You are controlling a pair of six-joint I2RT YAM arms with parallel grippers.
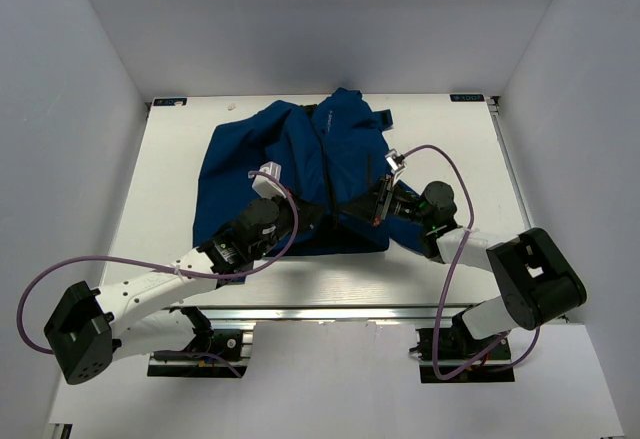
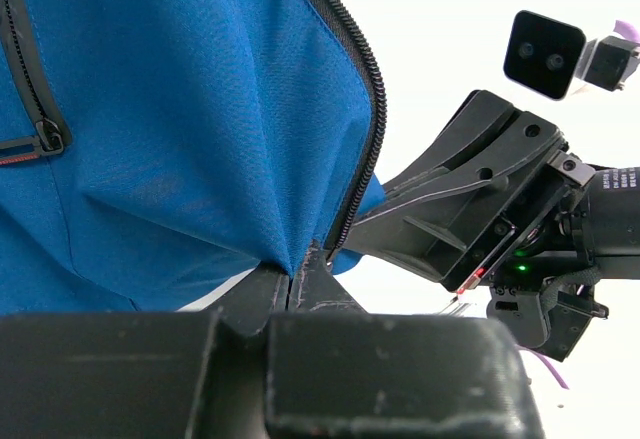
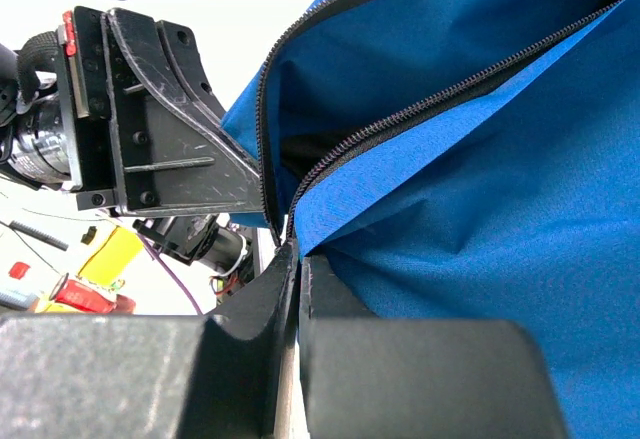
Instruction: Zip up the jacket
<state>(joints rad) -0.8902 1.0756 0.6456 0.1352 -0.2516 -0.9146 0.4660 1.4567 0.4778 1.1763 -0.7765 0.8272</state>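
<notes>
The royal-blue jacket (image 1: 290, 164) lies crumpled on the white table, its front open. My left gripper (image 1: 325, 215) and right gripper (image 1: 366, 209) meet at its near hem, tips close together. In the left wrist view my left gripper (image 2: 300, 264) is shut on the jacket (image 2: 180, 109) at the foot of one dark zipper row (image 2: 372, 109). In the right wrist view my right gripper (image 3: 297, 254) is shut on the jacket (image 3: 480, 209) at the foot of the other zipper row (image 3: 400, 119). The two rows are apart. No slider shows.
The table (image 1: 165, 189) has white walls on three sides. Purple cables (image 1: 452, 249) loop from both arms. A metal rail (image 1: 330, 311) runs along the near edge. A pocket zipper pull (image 2: 50, 141) hangs on the left panel.
</notes>
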